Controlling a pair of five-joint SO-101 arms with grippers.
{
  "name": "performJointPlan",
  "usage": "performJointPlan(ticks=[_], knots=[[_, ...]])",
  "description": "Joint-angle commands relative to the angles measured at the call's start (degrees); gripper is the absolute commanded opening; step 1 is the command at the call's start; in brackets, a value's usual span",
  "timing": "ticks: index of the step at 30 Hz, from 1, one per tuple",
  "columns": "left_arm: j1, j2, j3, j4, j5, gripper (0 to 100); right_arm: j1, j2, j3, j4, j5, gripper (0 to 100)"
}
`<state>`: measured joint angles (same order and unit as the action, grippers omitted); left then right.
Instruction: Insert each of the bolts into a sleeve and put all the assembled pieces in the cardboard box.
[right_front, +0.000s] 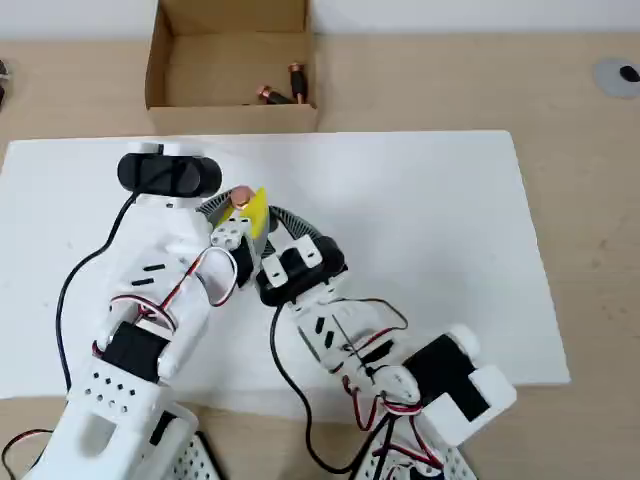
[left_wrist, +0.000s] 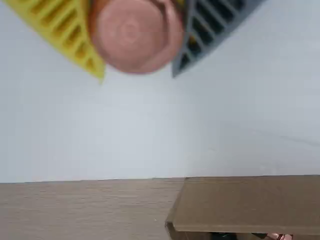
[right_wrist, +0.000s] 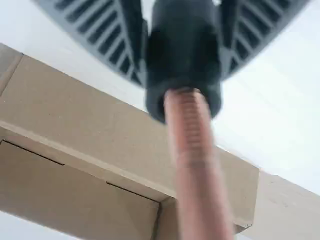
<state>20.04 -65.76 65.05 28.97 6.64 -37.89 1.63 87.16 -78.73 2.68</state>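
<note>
Left gripper (right_front: 246, 212) sat over the white mat (right_front: 430, 250), on the arm side of the cardboard box (right_front: 158, 70) and near it. It was pinched narrow on the round copper head of a bolt (left_wrist: 132, 32). Its yellow finger (left_wrist: 60, 25) pressed one side of the head and its grey finger (left_wrist: 212, 25) the other.

Right gripper (right_wrist: 182, 75) was just beside the left one, the two meeting near the mat's box-side edge. It was closed tight on a black sleeve (right_wrist: 182, 45), with ribbed grey fingers (right_wrist: 95, 30) on both sides of it. In the right wrist view a threaded copper shaft stuck out of the sleeve's end, so the bolt was in the sleeve. How far in, I could not tell. From above, the copper head showed between the two grippers, with the yellow finger right next to it.

Two assembled pieces (right_front: 280, 97), copper bolts in black sleeves, lay inside the box. They were by the wall facing the arms, toward the right corner in the high view. They lay close together at an angle; whether they touched I could not tell.

The mat lay on a wooden table (right_front: 585, 200), and the box stood on the wood, just past the mat's edge. A small grey disc (right_front: 615, 77) sat on the table, well apart from the box.
</note>
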Motion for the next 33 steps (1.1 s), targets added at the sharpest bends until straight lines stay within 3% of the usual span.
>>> performJointPlan(ticks=[1,5,16,26,33], knots=[[1.2,-0.3,-0.2,-0.5,1.2,15,-0.7,-2.2,-0.6,-0.7,0.6,1.0],[0.4,-0.4,-0.4,2.1,8.5,20,-0.7,-2.2,-0.6,-0.7,0.6,1.0],[-0.5,-0.4,-6.2,2.5,9.2,20,-0.7,-1.9,-0.7,-0.6,0.6,1.0],[-12.7,-0.4,-16.4,5.0,9.1,19,0.0,-2.2,-2.1,3.3,0.5,1.0],[-20.0,0.0,-18.2,11.1,9.1,5,4.5,-2.2,-4.4,4.1,0.4,1.0]])
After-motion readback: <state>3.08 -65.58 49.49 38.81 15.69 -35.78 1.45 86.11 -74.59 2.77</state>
